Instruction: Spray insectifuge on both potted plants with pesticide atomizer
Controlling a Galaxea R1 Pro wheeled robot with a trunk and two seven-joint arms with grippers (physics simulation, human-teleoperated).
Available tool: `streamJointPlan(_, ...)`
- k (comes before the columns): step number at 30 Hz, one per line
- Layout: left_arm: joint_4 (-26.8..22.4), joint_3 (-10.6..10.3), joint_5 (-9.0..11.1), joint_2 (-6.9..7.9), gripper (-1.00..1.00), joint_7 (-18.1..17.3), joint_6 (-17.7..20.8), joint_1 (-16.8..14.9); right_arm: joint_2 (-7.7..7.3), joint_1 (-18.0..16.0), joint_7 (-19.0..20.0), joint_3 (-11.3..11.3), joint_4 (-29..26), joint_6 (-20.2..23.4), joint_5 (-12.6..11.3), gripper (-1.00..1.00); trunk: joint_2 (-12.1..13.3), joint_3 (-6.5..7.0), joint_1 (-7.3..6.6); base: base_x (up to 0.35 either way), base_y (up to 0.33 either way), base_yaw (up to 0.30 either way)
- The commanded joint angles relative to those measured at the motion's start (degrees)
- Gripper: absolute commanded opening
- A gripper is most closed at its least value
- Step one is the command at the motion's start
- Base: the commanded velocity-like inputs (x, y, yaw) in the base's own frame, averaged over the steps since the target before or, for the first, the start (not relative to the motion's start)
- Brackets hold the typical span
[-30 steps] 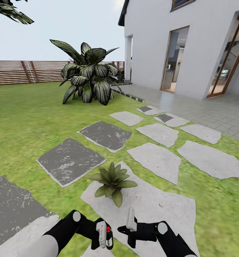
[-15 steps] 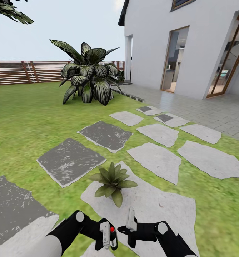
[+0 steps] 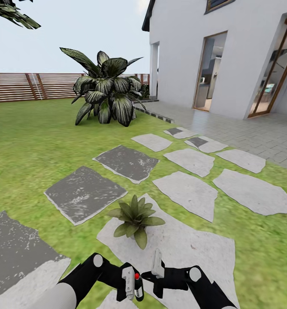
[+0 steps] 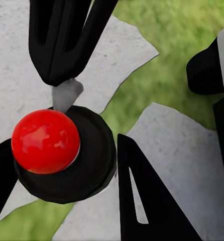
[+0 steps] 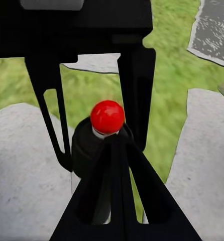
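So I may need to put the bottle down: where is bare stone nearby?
The pale slab right of the potted plant is bare, as is the dark slab behind it. Crowded: between the left end effector and right end effector.

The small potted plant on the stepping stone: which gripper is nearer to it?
Roughly level, the right perhaps slightly nearer. The potted plant sits ahead of both; the right gripper is below-right of it, the left gripper lower, holding a red-topped object.

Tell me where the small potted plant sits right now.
In the head view, the potted plant sits low and centre, on the far left corner of a pale stepping stone, just ahead of both end effectors.
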Motion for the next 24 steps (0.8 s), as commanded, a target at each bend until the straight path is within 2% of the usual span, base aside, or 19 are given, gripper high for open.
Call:
streamJointPlan(1, -0.07, 0.03, -0.36, -0.06, -1.0, -0.07, -0.28, -0.02, 0.02, -0.02, 0.03, -0.06, -0.07, -0.23, 0.41, -1.0, -0.02, -0.05, -0.01, 0.0, 0.0, 0.0)
streamJointPlan(11, -0.07, -0.06, -0.4, -0.1, -1.0, -0.07, -0.2, -0.02, 0.02, -0.02, 0.03, -0.06, -0.08, -0.23, 0.41, -1.0, -0.02, -0.05, -0.01, 0.0, 0.0, 0.0)
streamJointPlan(17, 0.08, -0.27, -0.64, 0.77, -1.0, -0.07, -0.13, 0.12, 0.02, -0.02, 0.03, -0.06, -0.01, -0.23, 0.41, -1.0, -0.02, -0.05, -0.01, 0.0, 0.0, 0.0)
streamJointPlan(24, 0.51, -0.24, -0.77, 5.21, -1.0, -0.07, -0.11, 0.5, 0.02, -0.02, 0.01, -0.06, 0.01, -0.23, 0.41, -1.0, -0.02, -0.05, -0.01, 0.0, 0.0, 0.0)
